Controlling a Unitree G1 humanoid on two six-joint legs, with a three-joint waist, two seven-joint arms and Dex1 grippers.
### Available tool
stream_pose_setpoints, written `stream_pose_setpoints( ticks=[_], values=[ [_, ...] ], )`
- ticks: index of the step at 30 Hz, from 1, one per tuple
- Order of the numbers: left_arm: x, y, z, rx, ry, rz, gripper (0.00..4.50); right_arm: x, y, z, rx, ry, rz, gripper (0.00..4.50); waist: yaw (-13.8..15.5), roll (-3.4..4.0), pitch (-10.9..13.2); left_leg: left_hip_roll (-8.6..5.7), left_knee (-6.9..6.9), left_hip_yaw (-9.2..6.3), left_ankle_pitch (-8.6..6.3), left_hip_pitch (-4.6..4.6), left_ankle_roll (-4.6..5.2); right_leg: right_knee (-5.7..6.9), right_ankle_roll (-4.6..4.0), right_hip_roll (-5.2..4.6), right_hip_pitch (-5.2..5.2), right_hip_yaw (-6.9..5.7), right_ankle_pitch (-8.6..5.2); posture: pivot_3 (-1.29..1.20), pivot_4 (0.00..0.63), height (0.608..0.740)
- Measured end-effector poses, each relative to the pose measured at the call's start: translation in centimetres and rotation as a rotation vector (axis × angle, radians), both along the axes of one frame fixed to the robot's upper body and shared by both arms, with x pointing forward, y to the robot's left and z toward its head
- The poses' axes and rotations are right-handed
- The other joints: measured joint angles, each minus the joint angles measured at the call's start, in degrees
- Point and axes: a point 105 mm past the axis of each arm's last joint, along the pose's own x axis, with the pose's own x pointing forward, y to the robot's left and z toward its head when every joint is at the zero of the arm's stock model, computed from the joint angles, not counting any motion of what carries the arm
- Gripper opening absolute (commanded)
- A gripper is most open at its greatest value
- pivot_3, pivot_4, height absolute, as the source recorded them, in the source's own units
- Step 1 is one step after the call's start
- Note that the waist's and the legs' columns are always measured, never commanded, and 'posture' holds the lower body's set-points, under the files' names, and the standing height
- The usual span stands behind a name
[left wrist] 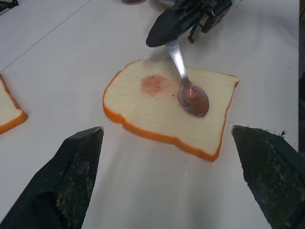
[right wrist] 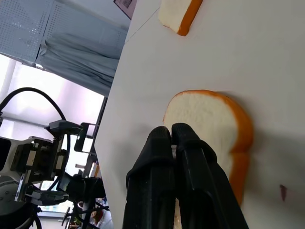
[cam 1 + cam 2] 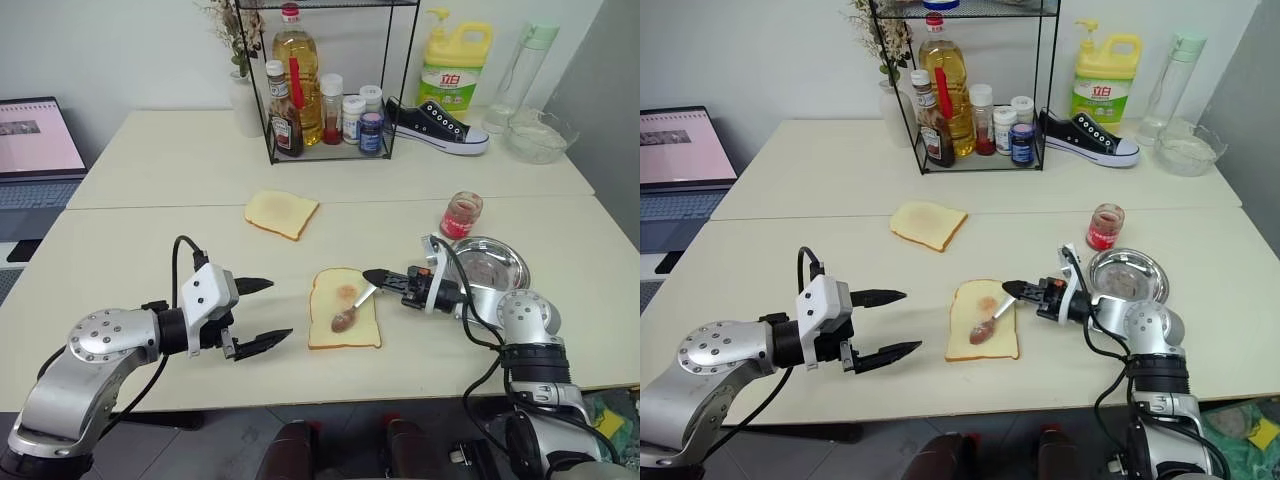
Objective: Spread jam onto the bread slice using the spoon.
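Observation:
A pale bread slice (image 3: 345, 310) lies flat on the table between my arms, with a faint pink smear of jam (image 1: 155, 85) near its middle. The silver spoon (image 3: 352, 308) rests bowl-up on the slice, its bowl (image 1: 194, 99) coated with red jam. My right gripper (image 3: 378, 278) is shut on the spoon's handle, just to the right of the slice. To the left of the slice my left gripper (image 3: 265, 314) stands open and holds nothing; in the left wrist view its fingertips (image 1: 81, 157) frame the slice.
A second bread slice (image 3: 280, 212) lies farther back. A red jam jar (image 3: 461, 214) and a round steel dish (image 3: 497, 260) stand by my right arm. At the back are a wire rack of bottles (image 3: 325, 100), a shoe (image 3: 436, 125), a detergent bottle and a glass bowl. A laptop sits at far left.

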Motion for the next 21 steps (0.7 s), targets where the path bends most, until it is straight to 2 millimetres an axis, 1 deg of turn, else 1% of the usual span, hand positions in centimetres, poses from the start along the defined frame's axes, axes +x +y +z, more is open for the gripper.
stream_pose_setpoints(
  ticks=[2,5,6,8,9,11,13,17,21],
  values=[
    [0.1,0.0,0.1,-0.001,-0.002,-0.001,4.50,0.2,-0.9,0.7,0.004,-0.016,-0.033,0.03,0.0,0.00,0.0,0.00,0.00,0.00,0.00,0.00,0.00,0.00,0.00,0.00,0.00,0.01,0.00,0.00,0.150,0.740],
    [0.6,0.1,0.6,0.003,0.001,-0.001,4.50,0.4,-1.6,3.0,0.033,-0.074,-0.066,0.03,0.0,0.01,0.0,0.01,0.00,-0.02,0.00,-0.02,0.00,0.02,0.00,0.00,-0.02,0.01,0.00,0.00,0.150,0.740],
    [1.0,0.1,1.3,0.009,0.000,-0.014,4.50,0.4,-2.0,4.5,0.041,-0.120,-0.084,0.03,0.1,0.01,0.0,0.01,0.00,-0.06,0.00,-0.04,0.00,0.02,0.00,0.01,-0.02,-0.02,0.00,0.00,0.150,0.740],
    [2.3,-0.5,3.5,0.012,-0.033,-0.052,4.50,0.3,-2.9,7.9,0.030,-0.239,-0.143,0.03,0.5,0.00,0.1,-0.07,0.05,-0.16,0.00,-0.12,0.00,0.03,0.01,0.00,-0.01,-0.15,0.00,0.00,0.150,0.740],
    [2.9,-1.1,5.0,0.005,-0.066,-0.077,4.50,0.2,-3.4,9.8,0.017,-0.312,-0.180,0.03,0.6,-0.01,0.1,-0.09,0.06,-0.12,0.00,-0.10,0.00,0.01,0.02,0.00,0.01,-0.16,0.00,0.00,0.150,0.740],
    [3.5,-2.5,7.1,-0.003,-0.120,-0.131,4.50,-0.1,-4.5,12.6,-0.014,-0.421,-0.260,0.03,0.6,-0.04,0.1,-0.14,0.07,-0.06,0.00,-0.08,0.00,-0.04,0.05,-0.03,0.06,-0.13,0.00,0.00,0.150,0.740],
    [4.3,-4.1,7.9,-0.031,-0.138,-0.176,4.50,0.2,-6.2,13.5,-0.054,-0.450,-0.359,0.03,0.6,-0.06,0.1,-0.14,0.07,0.00,0.00,-0.08,0.00,-0.05,0.05,-0.04,0.05,-0.08,0.00,0.00,0.150,0.740],
    [5.8,-7.3,8.6,-0.066,-0.137,-0.256,4.50,1.0,-10.3,14.9,-0.172,-0.482,-0.570,0.03,0.3,-0.07,0.1,-0.12,0.05,0.08,0.00,-0.11,0.01,-0.01,0.05,-0.03,-0.02,-0.03,0.00,0.00,0.150,0.740],
    [7.1,-10.1,9.9,-0.093,-0.197,-0.331,4.50,1.4,-14.1,16.4,-0.235,-0.516,-0.754,0.03,0.1,-0.08,0.1,-0.11,0.05,0.12,0.01,-0.11,0.01,-0.02,0.05,-0.02,-0.02,-0.01,-0.01,0.00,0.150,0.740]
  ],
)
